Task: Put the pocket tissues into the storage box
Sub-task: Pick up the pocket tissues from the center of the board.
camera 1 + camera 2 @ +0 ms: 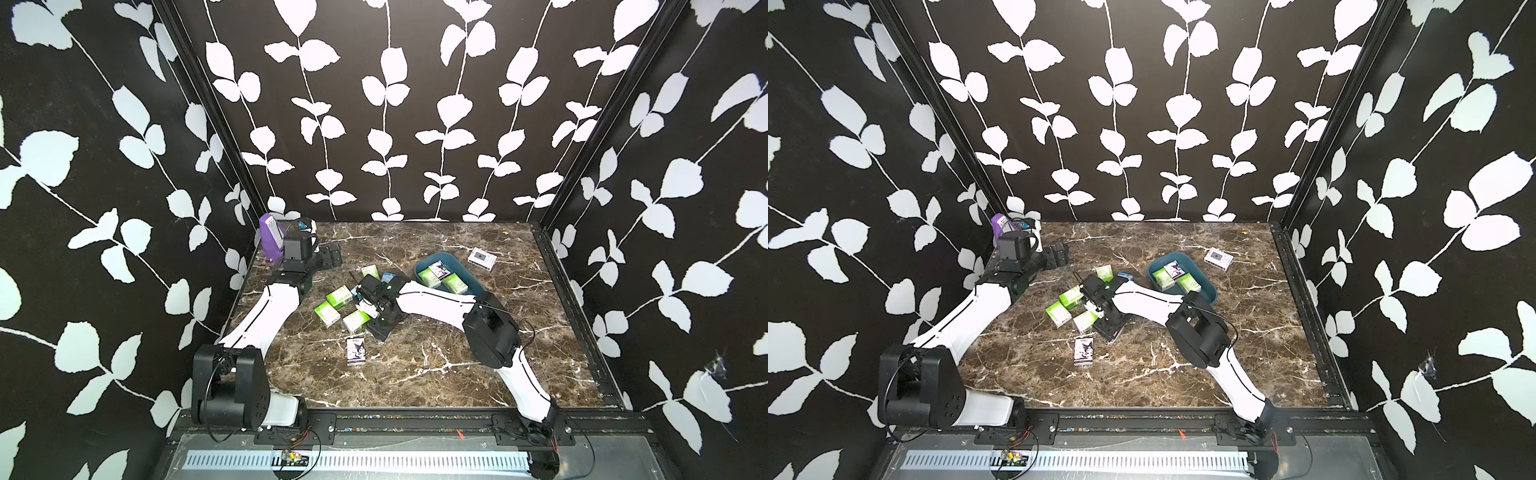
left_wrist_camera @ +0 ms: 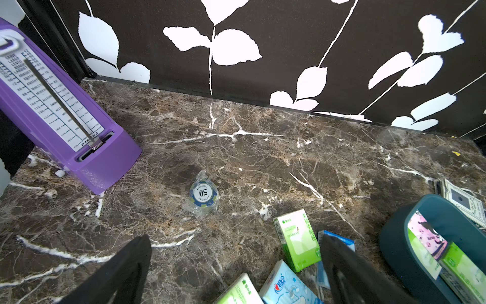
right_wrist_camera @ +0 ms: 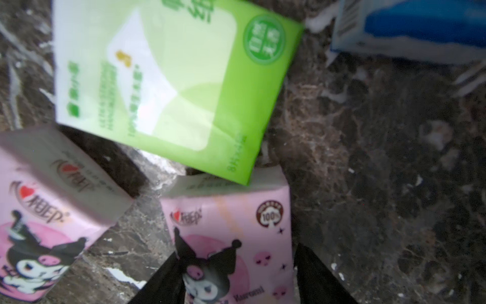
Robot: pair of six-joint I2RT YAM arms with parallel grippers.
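The right pincer (image 3: 236,252) is closing around a pink cartoon pack (image 3: 226,215) lying on the counter (image 3: 368,158) among loose pocket tissues (image 1: 336,298). The left pincer (image 2: 236,242) gapes empty. The storage box (image 1: 463,266), near the far right, holds three packs.

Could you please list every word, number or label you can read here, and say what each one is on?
"50", "LAS VEGAS", "POKER CLUB": on the poker chip.
"GRAVE", "LARGO", "LENTO", "ADAGIO" and a number scale: on the purple metronome.
"100%": on the pink tissue pack.
Print on the green tissue pack and the blue tissue pack: too blurred to read.
Text on the white gadget: too small to read.
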